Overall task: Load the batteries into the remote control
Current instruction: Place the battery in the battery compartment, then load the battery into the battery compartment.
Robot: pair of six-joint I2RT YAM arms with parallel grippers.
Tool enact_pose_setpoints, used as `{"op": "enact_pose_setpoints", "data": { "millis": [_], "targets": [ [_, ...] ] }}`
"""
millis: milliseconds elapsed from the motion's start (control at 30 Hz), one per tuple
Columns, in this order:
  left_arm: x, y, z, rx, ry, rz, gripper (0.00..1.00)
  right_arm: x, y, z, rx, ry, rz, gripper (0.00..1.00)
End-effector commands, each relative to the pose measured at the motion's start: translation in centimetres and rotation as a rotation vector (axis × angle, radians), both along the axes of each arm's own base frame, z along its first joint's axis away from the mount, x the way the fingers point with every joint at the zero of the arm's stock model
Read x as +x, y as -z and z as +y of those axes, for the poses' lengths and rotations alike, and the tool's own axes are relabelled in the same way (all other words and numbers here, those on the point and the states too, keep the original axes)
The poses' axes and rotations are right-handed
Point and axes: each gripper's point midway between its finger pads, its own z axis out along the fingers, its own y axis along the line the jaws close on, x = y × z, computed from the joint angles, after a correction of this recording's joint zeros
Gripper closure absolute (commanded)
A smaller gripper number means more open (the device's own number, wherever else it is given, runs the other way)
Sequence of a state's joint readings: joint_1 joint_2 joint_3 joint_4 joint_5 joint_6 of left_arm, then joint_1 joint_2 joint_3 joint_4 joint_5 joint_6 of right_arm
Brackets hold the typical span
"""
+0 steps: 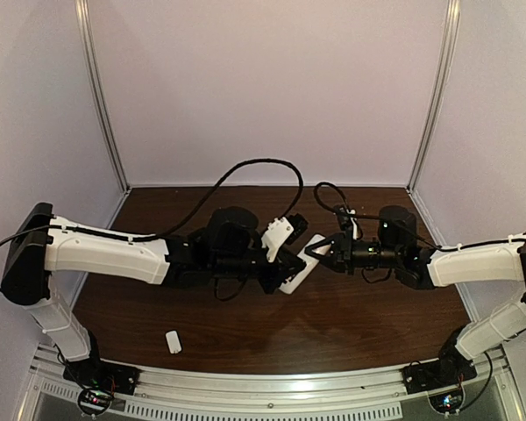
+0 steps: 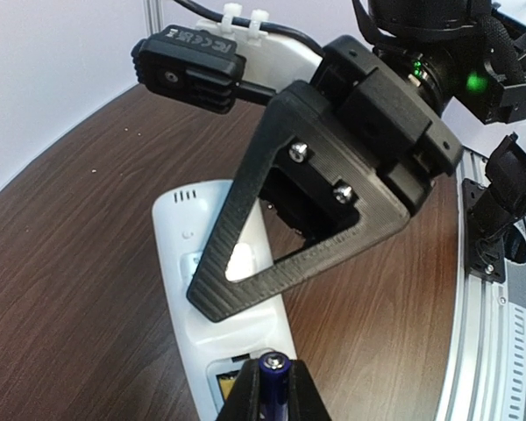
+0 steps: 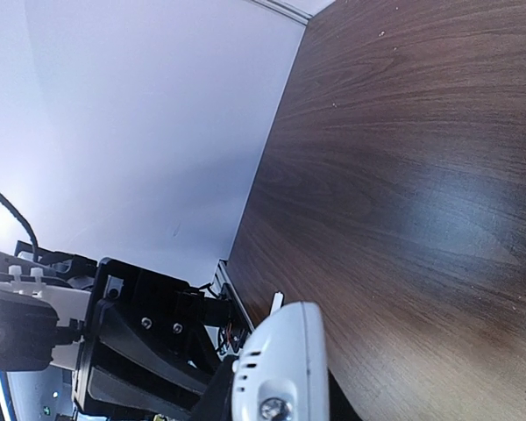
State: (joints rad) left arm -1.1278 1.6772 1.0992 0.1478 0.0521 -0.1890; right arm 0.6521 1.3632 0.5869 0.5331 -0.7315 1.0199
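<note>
Left tool (image 2: 273,396): clamps your purple-blue battery (image 2: 274,362) over the remote control (image 2: 189,235).
Right tool (image 1: 321,250): pinches that remote's end.
Done: orange battery (image 2: 229,383) (seemingly seated).
Left: purple-blue one; battery cover (image 1: 173,341), 7 o'clock.

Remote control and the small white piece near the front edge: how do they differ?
The remote control is far larger than the small white piece. The right gripper holds the remote mid-table; the piece lies alone near the front edge. The remote shows slots; the piece looks plain. Both are white.
</note>
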Motion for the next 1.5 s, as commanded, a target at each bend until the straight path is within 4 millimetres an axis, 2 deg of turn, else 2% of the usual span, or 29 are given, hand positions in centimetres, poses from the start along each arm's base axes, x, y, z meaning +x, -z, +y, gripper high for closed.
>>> {"op": "enact_pose_setpoints", "data": {
  "millis": [0, 100, 300, 567, 800, 900, 1067, 1200, 1300, 1400, 1467],
  "targets": [
    [0.1, 2.2, 1.6, 0.085, -0.030, 0.012, 1.00, 0.1, -3.2, 0.6, 0.055, -0.021, -0.076, 1.00],
    [0.0, 2.5, 1.8, 0.098, -0.030, 0.017, 0.99, 0.1, -3.3, 0.5, 0.056, -0.021, -0.077, 1.00],
    [0.3, 2.7, 1.9, 0.110, -0.042, 0.012, 0.75, 0.1, -3.3, 0.7, 0.054, -0.028, -0.076, 1.00],
    [0.8, 1.8, 1.7, 0.095, -0.066, -0.007, 0.63, 0.1, -2.8, 0.7, 0.047, -0.031, -0.066, 1.00],
    [1.1, -0.5, 2.2, 0.053, -0.085, -0.036, 0.43, -0.4, -1.6, 0.6, 0.010, -0.053, -0.034, 1.00],
    [1.0, -1.6, 2.5, 0.022, -0.079, -0.038, 0.38, -0.8, -1.1, 0.6, -0.003, -0.070, -0.023, 1.00],
    [0.3, -2.9, 3.2, 0.003, -0.036, -0.094, 0.39, -1.6, -0.7, 0.6, -0.007, -0.108, -0.006, 1.00],
    [-3.5, -3.9, 3.5, 0.019, 0.231, -0.235, 0.42, -2.5, -0.5, 0.9, -0.011, -0.165, 0.006, 1.00],
    [-5.6, -3.9, 4.4, 0.018, 0.360, -0.341, 0.47, -3.3, -0.5, 1.2, -0.012, -0.218, 0.008, 1.00],
    [-6.6, -3.0, 4.9, 0.052, 0.429, -0.406, 0.54, -4.0, -0.3, 1.5, -0.023, -0.260, 0.008, 1.00],
    [-7.0, -2.9, 4.9, 0.062, 0.455, -0.428, 0.62, -4.5, -0.3, 1.8, -0.032, -0.286, 0.005, 1.00]
  ]
}}
